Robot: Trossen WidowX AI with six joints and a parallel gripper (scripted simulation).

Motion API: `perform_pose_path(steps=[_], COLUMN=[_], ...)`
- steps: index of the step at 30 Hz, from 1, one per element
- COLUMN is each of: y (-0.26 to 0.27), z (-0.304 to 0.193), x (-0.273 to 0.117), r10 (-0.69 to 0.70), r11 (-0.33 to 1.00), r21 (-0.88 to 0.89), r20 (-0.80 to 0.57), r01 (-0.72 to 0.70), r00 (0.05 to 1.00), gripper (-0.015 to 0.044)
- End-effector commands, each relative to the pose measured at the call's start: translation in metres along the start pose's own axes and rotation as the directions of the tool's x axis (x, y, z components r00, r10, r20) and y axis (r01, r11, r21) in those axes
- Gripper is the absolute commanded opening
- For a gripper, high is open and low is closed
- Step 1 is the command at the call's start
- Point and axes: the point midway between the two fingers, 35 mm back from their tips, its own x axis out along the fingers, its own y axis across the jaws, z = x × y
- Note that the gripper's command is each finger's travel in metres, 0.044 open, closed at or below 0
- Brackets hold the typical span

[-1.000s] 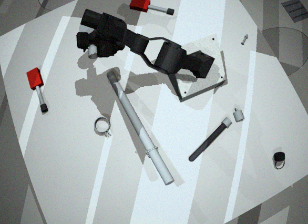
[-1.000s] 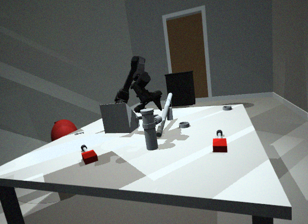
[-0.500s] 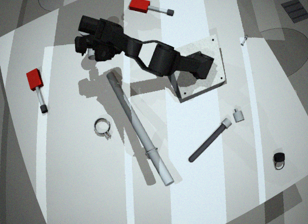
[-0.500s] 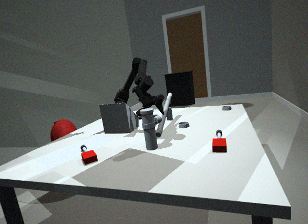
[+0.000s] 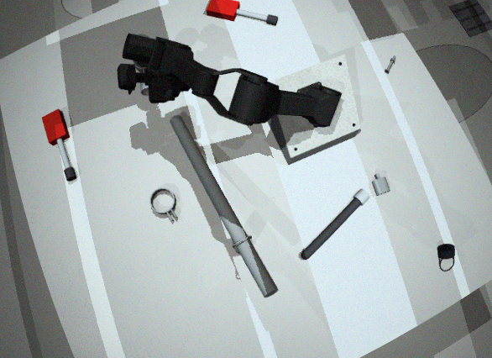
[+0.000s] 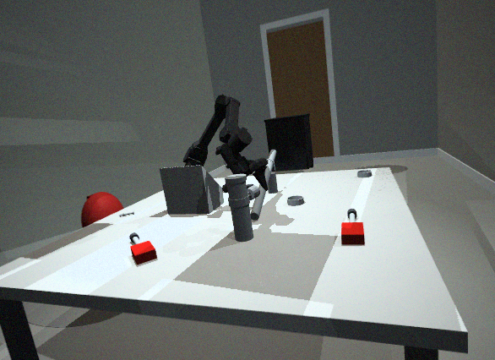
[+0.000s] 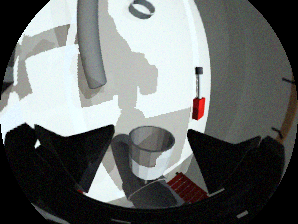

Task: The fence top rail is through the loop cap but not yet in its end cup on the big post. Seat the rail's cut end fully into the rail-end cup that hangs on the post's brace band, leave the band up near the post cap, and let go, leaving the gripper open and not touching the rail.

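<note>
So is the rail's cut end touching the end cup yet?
Apart. The wrist view shows bare table between the rail's cut end and the end cup.
</note>
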Motion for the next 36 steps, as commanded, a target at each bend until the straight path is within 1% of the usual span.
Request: perform_pose_path(steps=[1,6,18,21,25,36], y=[0.0017,0.0023,0.0023,0.0023,0.0047,0.0102], z=[-0.0011,-0.0006,-0.0006,-0.0006,-0.0007,-0.0012], x=[0.0069,0.0139,0.0142,0.0142,0.0127,0.0096], r10=[0.003,0.003,0.003,0.003,0.003,0.005], r11=[1.0,1.0,1.0,1.0,1.0,0.997], r21=[0.008,0.008,0.008,0.008,-0.018,-0.076], r20=[-0.003,-0.002,-0.002,-0.002,0.013,0.047], r01=[-0.003,-0.003,-0.003,-0.003,-0.003,-0.001], r00=[1.0,1.0,1.0,1.0,1.0,0.999], gripper=[0.044,0.044,0.0125,0.0105,0.0,0.0])
